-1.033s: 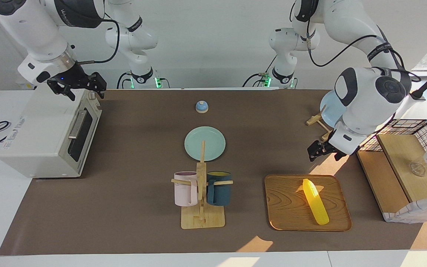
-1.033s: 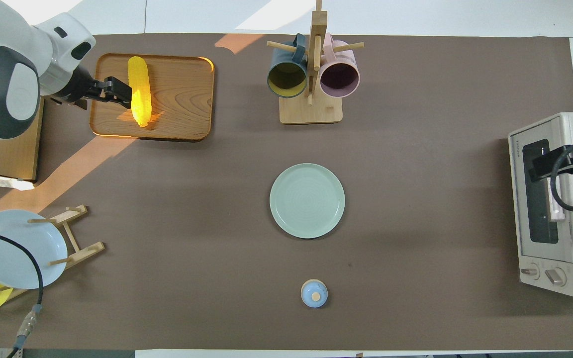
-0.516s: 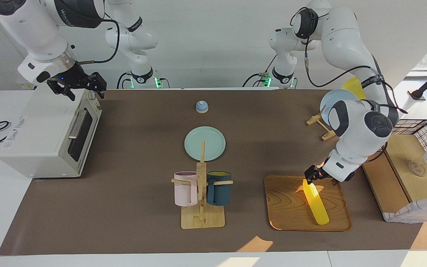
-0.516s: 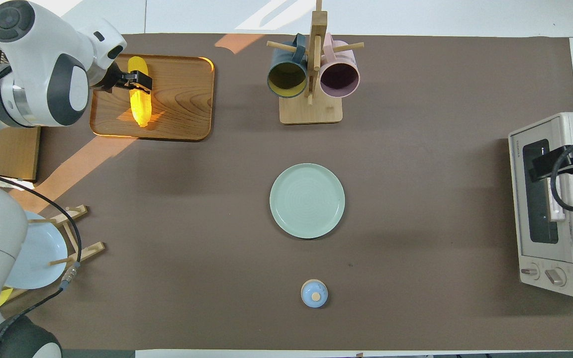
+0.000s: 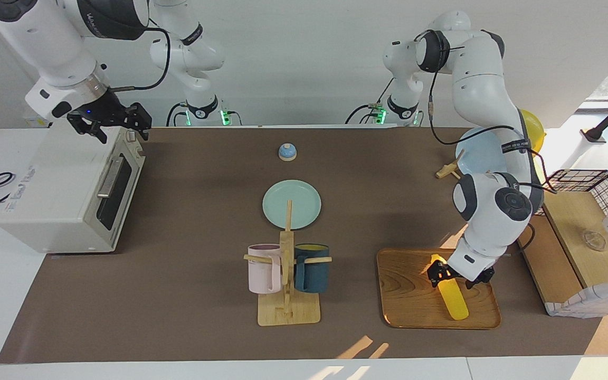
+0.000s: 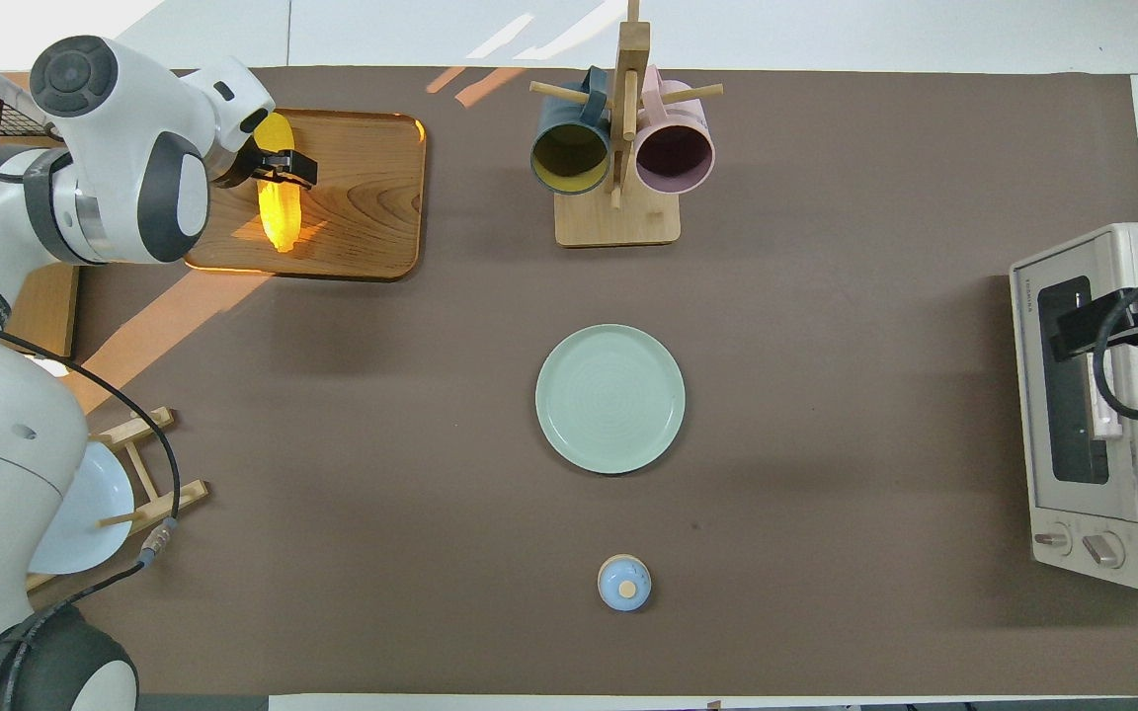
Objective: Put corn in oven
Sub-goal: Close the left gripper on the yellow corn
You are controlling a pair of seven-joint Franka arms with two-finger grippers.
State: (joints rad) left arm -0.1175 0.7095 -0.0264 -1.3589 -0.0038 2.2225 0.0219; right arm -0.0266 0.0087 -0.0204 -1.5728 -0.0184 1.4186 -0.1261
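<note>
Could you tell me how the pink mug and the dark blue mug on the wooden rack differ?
The pink mug hangs toward the right arm's end of the mug rack; the dark blue mug hangs toward the left arm's. The pink one is dark inside, the blue one yellow. Both hang from pegs, similar in size.

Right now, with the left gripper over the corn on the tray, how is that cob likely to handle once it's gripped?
The corn looks glossy and smooth, so it may slip between the fingers of the open left gripper. Its round, tapered shape suggests it could roll on the flat wooden tray if nudged. It seems rigid, likely light for its size.
</note>
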